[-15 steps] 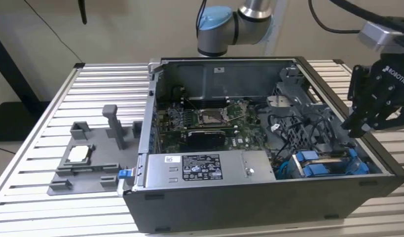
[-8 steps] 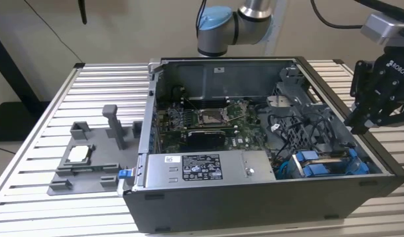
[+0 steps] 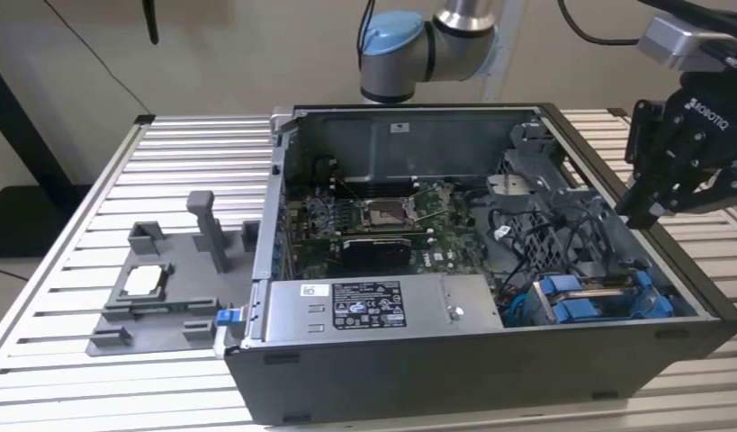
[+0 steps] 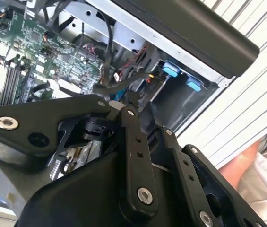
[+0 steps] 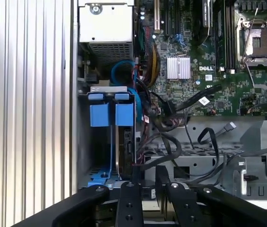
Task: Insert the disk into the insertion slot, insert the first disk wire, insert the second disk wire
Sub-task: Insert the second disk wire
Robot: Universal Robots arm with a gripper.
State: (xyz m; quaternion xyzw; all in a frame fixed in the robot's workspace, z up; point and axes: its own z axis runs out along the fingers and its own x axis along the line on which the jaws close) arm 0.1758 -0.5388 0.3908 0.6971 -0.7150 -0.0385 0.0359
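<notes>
Disk (image 3: 608,292) looks seated in the insertion slot (image 3: 539,286) at the computer case's (image 3: 464,378) corner in the exterior view; the gripper (image 3: 648,214) hangs above the case's wall. In the first wrist view you see fingers (image 5: 161,177) nearly together, pinching nothing, likely aimed at the case's wires (image 5: 170,140).

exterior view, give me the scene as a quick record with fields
case: dark grey open computer case on a slatted metal table
disk: silver-grey hard drive in blue plastic frame, sitting in the grey metal drive bay
hand: black robot hand, above the case's wall on the exterior view's right
tray: grey plastic fixture tray, beside the case
</notes>
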